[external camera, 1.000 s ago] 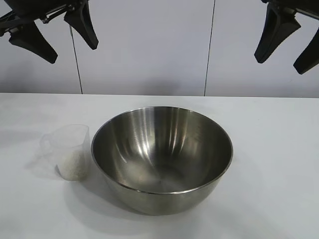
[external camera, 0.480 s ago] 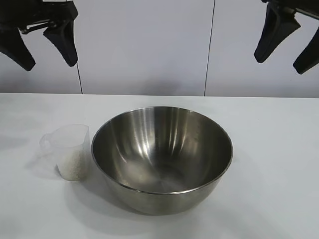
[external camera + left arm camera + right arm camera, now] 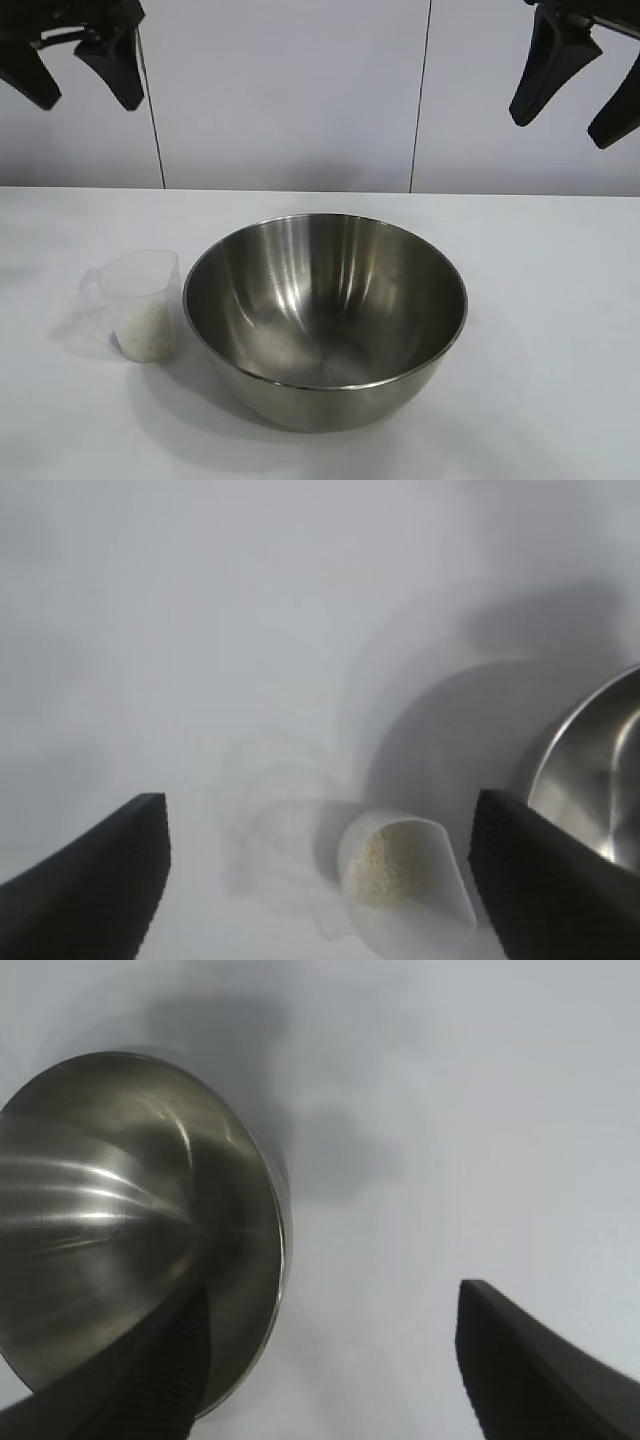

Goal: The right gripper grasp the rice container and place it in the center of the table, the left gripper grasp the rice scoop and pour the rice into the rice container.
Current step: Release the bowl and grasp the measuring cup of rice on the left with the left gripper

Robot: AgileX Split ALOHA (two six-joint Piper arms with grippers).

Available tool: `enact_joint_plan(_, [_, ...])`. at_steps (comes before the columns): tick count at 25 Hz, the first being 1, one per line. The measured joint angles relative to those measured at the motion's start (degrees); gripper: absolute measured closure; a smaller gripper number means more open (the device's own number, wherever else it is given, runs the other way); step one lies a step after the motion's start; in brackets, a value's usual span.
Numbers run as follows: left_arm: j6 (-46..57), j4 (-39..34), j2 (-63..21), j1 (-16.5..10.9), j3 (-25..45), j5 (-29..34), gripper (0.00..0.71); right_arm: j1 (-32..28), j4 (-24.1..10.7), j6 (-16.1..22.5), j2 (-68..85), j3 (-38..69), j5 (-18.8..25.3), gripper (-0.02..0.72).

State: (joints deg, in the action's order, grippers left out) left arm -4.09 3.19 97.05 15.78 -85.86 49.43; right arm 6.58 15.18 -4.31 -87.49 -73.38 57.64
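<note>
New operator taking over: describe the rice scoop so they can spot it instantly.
Find the steel rice container in the middle of the table. Standing upright against its rim, on the left arm's side, is the rice scoop: a small clear plastic cup with a side handle, partly filled with white rice.

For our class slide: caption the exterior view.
Steel bowl centred on white table, rice-filled scoop beside it, both grippers open overhead.

Pale panelled wall [image 3: 290, 90] with seams
</note>
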Motion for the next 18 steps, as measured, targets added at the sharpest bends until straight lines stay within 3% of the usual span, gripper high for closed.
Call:
enact_joint_plan(5, [-0.11, 0.84, -11.26, -0.12, 10.16, -14.10, 0.116, 0.00, 0.00, 0.00, 0.00, 0.00, -0.05, 0.220])
enact_joint_plan(12, [-0.13, 4.81, -24.53, -0.12, 35.56, -40.54, 0.116, 0.00, 0.00, 0.00, 0.00, 0.00, -0.05, 0.220])
enact_joint_plan(18, [-0.13, 5.05, -28.64, -0.12, 54.96, -58.21, 0.116, 0.00, 0.00, 0.00, 0.00, 0.00, -0.05, 0.220])
